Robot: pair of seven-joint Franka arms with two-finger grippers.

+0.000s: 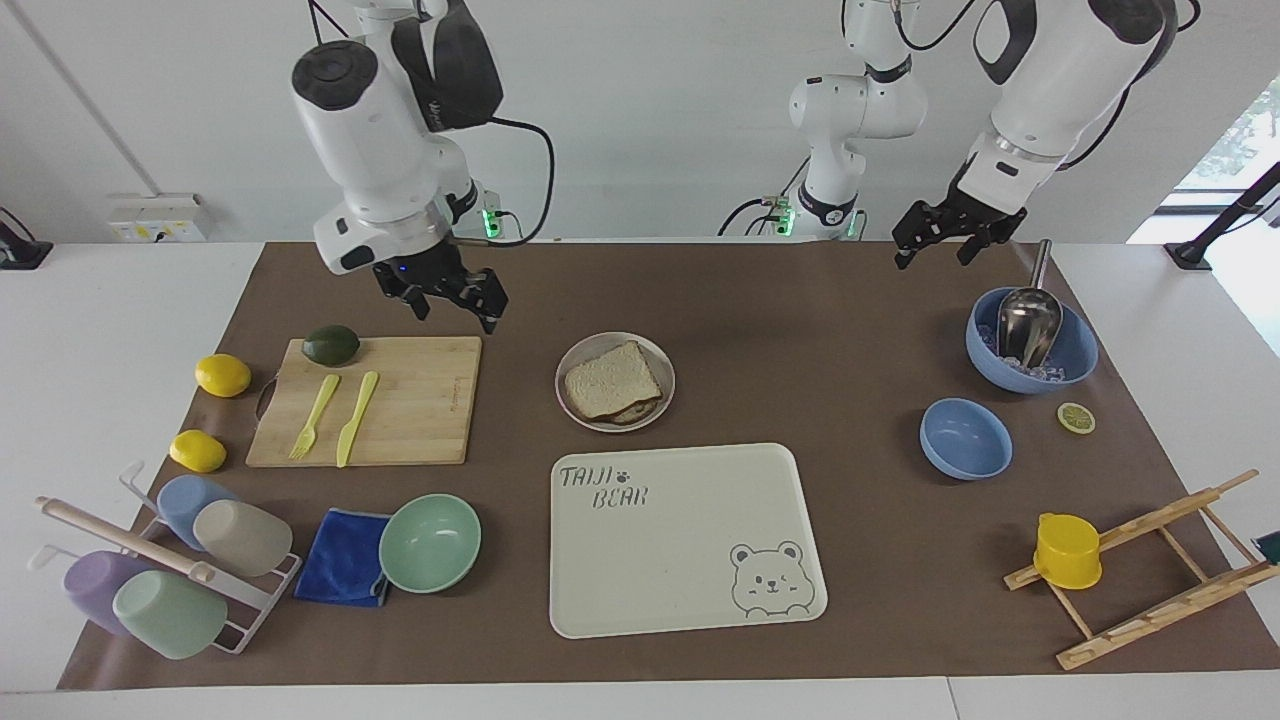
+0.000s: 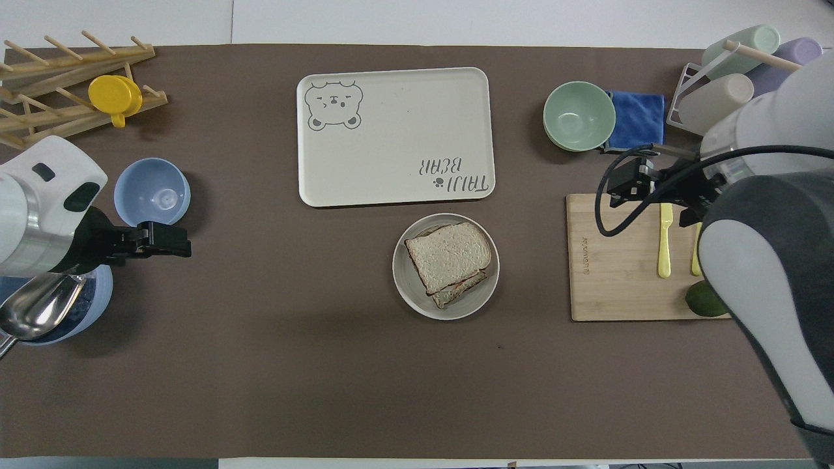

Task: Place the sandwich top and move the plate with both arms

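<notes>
The right end effector hangs in the upper left of the facing view, raised over the edge of the wooden cutting board, its two fingers spread apart and holding nothing; in the overhead view it shows at the right of the frame above the board, with the arm's white body covering much of the lower right. The left end effector hangs in the upper right of the facing view, in the air over the brown mat beside the large blue bowl that holds a metal scoop; its fingers also stand apart and it touches nothing. The sandwich top lies flat on the lower slice in the plate, slightly askew so that the slice beneath peeks out at one edge. The plate rests on the surface at the centre of both views, just beside the long edge of the bear tray.
</notes>
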